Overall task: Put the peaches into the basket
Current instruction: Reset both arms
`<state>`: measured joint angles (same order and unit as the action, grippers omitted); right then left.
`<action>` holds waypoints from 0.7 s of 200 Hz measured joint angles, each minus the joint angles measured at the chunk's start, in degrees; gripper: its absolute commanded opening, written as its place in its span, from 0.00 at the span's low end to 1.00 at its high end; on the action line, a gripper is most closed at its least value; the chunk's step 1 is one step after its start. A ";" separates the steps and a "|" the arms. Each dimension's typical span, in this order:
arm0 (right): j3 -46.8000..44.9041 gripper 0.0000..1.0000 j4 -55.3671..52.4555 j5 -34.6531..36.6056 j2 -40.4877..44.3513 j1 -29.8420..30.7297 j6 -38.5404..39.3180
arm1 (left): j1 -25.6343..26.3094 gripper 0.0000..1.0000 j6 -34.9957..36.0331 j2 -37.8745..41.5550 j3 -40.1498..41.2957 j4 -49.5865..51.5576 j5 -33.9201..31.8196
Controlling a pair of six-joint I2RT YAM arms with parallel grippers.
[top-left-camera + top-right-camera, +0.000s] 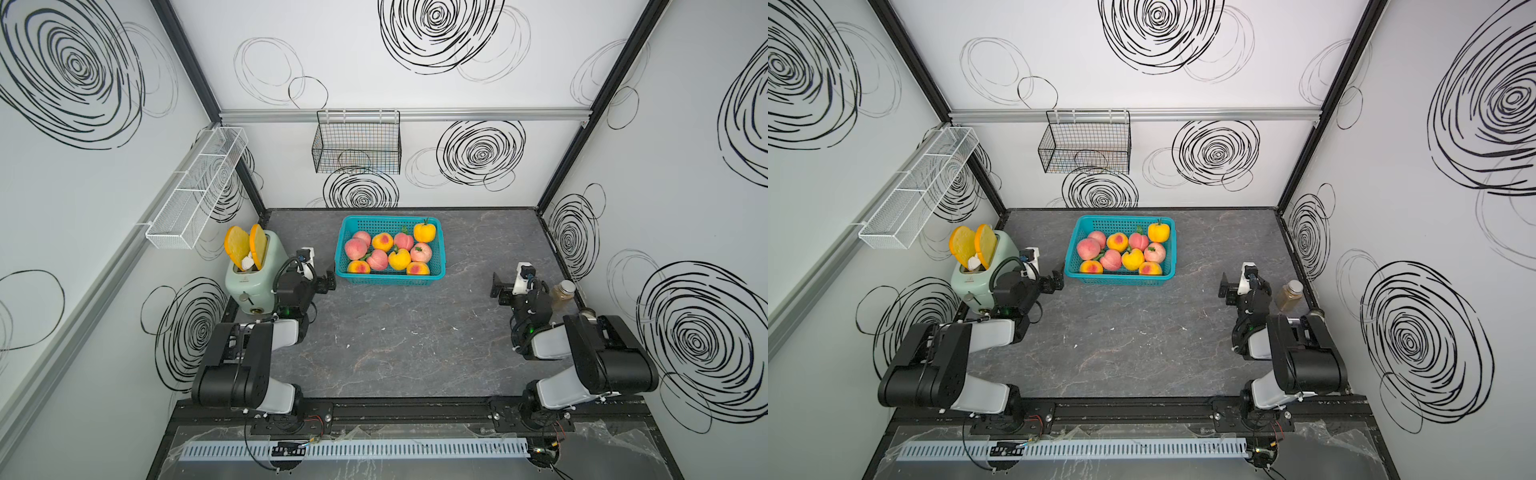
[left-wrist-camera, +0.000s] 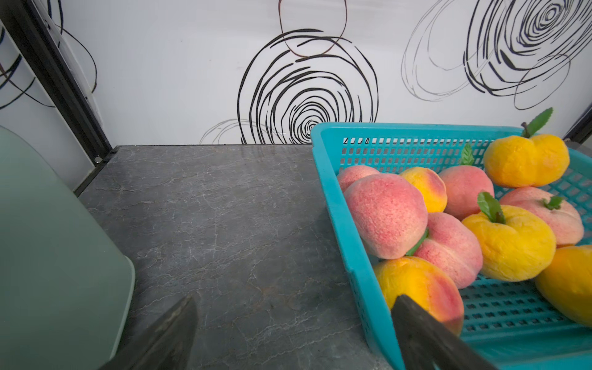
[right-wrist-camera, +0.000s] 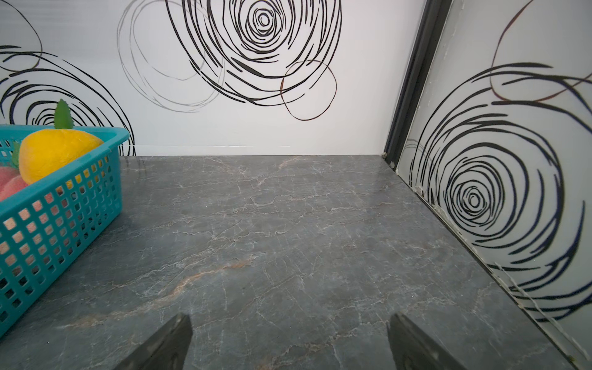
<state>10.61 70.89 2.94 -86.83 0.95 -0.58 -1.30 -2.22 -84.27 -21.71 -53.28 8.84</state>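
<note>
Remaining work: no peach lies loose on the counter (image 1: 395, 353) in any view, so I judge that nothing is left to carry.
Done: ten peaches (image 1: 382, 241), some pink and some yellow-orange, lie inside the basket (image 1: 388, 280). They are packed close, and one yellow peach sits at the far right corner.
Basket: it stands upright on the counter, at the far middle.
Left claw (image 1: 330, 281): wide open and holding nothing. It is just beside the near left corner of the basket. In the left wrist view one finger shows in front of the basket's wall, and I cannot tell if it touches.
Right claw (image 1: 498, 289): wide open and empty, low over bare counter, well apart from the basket on its left.
Other things: a toaster (image 1: 249, 282) with two toast slices (image 1: 237, 245) stands at the left, and a jar (image 1: 563, 295) near the right wall. Neither belongs to the task.
Progress: the task looks finished, as far as the views show.
</note>
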 measured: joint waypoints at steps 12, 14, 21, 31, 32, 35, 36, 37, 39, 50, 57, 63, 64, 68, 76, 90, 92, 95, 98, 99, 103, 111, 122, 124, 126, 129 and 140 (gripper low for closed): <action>0.00 0.99 0.09 -0.02 0.00 0.00 0.00 | 0.00 0.98 0.09 0.00 0.24 -0.07 0.02; 0.00 0.99 0.11 -0.02 0.00 0.00 0.00 | 0.00 0.98 0.11 0.02 0.26 -0.15 0.02; 0.00 0.99 0.20 -0.02 0.00 0.00 0.00 | 0.02 0.98 0.17 0.04 0.50 -0.66 0.04; 0.00 0.99 0.26 -0.04 0.00 0.00 0.00 | 0.17 0.98 0.39 0.35 1.84 -2.45 -0.04; 0.00 0.99 0.26 -0.04 -0.02 0.00 0.02 | 0.22 0.98 0.44 0.42 2.01 -2.67 -0.07; 0.00 0.99 0.26 -0.04 0.00 -0.02 0.02 | 0.35 0.98 0.57 0.55 2.69 -3.76 -0.17; 0.00 0.99 0.26 -0.04 0.00 0.00 0.00 | 0.42 0.98 0.57 0.66 3.10 -4.20 -0.26; 0.00 0.99 0.26 -0.04 0.00 0.00 0.00 | 0.44 0.98 0.57 0.72 3.32 -4.37 -0.31; 0.00 0.99 0.26 -0.04 0.00 0.00 0.00 | 0.50 0.98 0.63 0.83 4.09 -5.27 -0.48; 0.00 0.99 0.26 -0.07 -0.02 -0.02 0.00 | 0.66 0.98 0.68 0.59 8.02 -10.97 -1.03; 0.00 0.99 0.26 -0.09 0.00 0.00 0.02 | 0.44 0.98 0.59 0.13 9.75 -12.83 -0.87; 0.00 0.99 0.26 -0.11 0.00 -0.02 0.00 | 0.44 0.98 0.57 -0.04 10.75 -12.96 -1.05; 0.00 0.99 0.26 -0.13 0.00 -0.02 0.02 | 0.46 0.98 0.57 -0.07 10.84 -12.96 -1.16; 0.00 0.99 0.24 -0.20 -0.02 -0.02 0.02 | 0.57 0.98 0.57 -0.09 11.10 -12.92 -1.62; 0.00 0.99 0.24 -0.42 0.00 -0.04 0.00 | 0.98 0.98 0.66 -0.11 11.06 -13.14 -2.71; 0.00 0.99 0.13 -1.16 0.00 -0.39 0.00 | 1.60 0.98 0.74 -0.07 10.75 -14.23 -4.26; 0.02 0.99 0.13 -1.38 0.00 -0.46 0.00 | 1.66 0.98 0.74 -0.07 10.71 -14.43 -4.44; 0.02 0.99 0.09 -1.49 0.00 -0.50 -0.02 | 1.75 0.98 0.74 -0.07 10.69 -14.62 -4.61; 0.04 0.99 0.04 -1.68 -0.02 -0.57 0.00 | 1.84 0.98 0.74 -0.07 10.67 -14.75 -4.85; 0.04 0.99 0.02 -1.75 0.00 -0.61 -0.02 | 1.88 0.98 0.76 -0.07 10.67 -14.80 -4.85; 0.11 0.99 -0.11 -1.95 0.00 -0.70 -0.02 | 1.97 0.98 0.76 -0.07 10.64 -14.91 -5.11; 0.24 0.99 -0.22 -2.25 0.00 -0.83 -0.02 | 2.08 0.98 0.79 -0.07 10.67 -15.06 -5.40; 0.35 0.99 -0.17 -2.60 -0.02 -0.92 -0.02 | 2.16 0.98 0.79 -0.07 10.67 -15.21 -5.77; 0.37 0.99 -0.17 -2.62 -0.02 -0.94 0.00 | 2.16 0.98 0.79 -0.07 10.67 -15.23 -5.81; 0.42 0.99 -0.22 -2.67 -0.02 -0.94 -0.02 | 2.16 0.98 0.79 -0.07 10.67 -15.26 -5.90; 0.44 0.99 -0.22 -2.69 -0.02 -0.94 -0.02 | 2.16 0.98 0.79 -0.07 10.67 -15.30 -5.95; 0.50 0.99 -0.20 -2.91 0.00 -0.98 0.00 | 2.16 0.98 0.79 -0.07 10.64 -15.47 -6.25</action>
<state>11.11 70.70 0.03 -86.83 -0.03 -0.58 0.86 -1.43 -84.33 -11.07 -68.75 2.59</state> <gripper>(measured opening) 0.993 0.978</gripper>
